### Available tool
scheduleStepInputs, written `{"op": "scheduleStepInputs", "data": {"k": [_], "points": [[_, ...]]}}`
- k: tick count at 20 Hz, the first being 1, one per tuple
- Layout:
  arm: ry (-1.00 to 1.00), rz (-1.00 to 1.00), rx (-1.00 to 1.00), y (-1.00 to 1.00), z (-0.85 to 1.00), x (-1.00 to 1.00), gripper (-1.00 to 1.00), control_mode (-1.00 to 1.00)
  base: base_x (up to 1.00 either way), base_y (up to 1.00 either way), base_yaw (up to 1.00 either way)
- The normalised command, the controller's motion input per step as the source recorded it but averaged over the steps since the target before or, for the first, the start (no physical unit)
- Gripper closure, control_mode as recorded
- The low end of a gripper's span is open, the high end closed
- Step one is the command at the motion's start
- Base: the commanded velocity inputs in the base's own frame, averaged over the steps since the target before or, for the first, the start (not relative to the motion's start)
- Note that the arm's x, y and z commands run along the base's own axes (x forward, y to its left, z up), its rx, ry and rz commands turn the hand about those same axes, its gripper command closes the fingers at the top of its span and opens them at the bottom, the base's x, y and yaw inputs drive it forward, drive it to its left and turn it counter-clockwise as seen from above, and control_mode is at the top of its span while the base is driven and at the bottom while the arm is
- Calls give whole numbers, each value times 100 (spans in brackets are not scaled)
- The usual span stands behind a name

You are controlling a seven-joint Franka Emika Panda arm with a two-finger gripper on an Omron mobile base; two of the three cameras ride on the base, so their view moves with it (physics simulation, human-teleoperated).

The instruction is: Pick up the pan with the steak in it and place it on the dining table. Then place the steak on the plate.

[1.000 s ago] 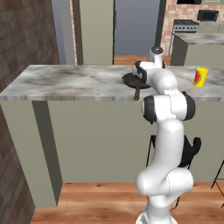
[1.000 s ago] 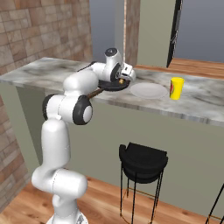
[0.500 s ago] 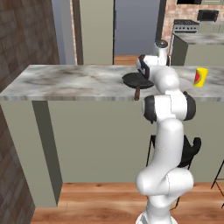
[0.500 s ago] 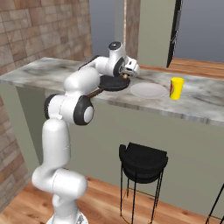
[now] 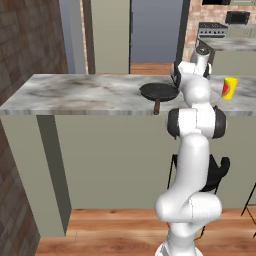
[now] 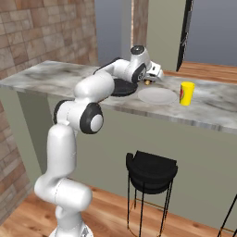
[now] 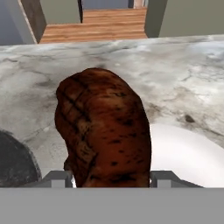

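My gripper (image 7: 105,177) is shut on the steak (image 7: 105,131), a reddish-brown chunk held between the two fingertips (image 7: 57,178) just above the dining table (image 7: 175,70). The black pan (image 7: 13,162) lies at the lower left of the hand view and the pale plate (image 7: 188,159) at the lower right, so the steak hangs between them. From the right base view, the gripper (image 6: 150,79) sits between the pan (image 6: 121,87) and the plate (image 6: 157,96), holding the steak (image 6: 147,82). The pan (image 5: 159,92) rests on the marbled table (image 5: 75,92), its wooden handle pointing over the front edge.
A yellow cup (image 6: 186,93) with a red mark stands on the table to the right of the plate, also seen as the cup (image 5: 229,88) in the left base view. A black stool (image 6: 152,171) stands below the table. The table's long left stretch (image 6: 55,76) is bare marble.
The gripper has lifted the steak off the pan and carried it right, toward the plate. The pan has stayed put on the table.
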Motion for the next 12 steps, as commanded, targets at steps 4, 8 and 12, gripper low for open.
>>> {"op": "scheduleStepInputs", "data": {"k": [4,8,12], "points": [[0,-3,-3,-28,-2,-13,100,-100,0,0,0],[0,0,-2,0,-3,0,100,-100,0,0,0],[2,0,-3,0,-26,-9,100,-100,0,0,0]]}}
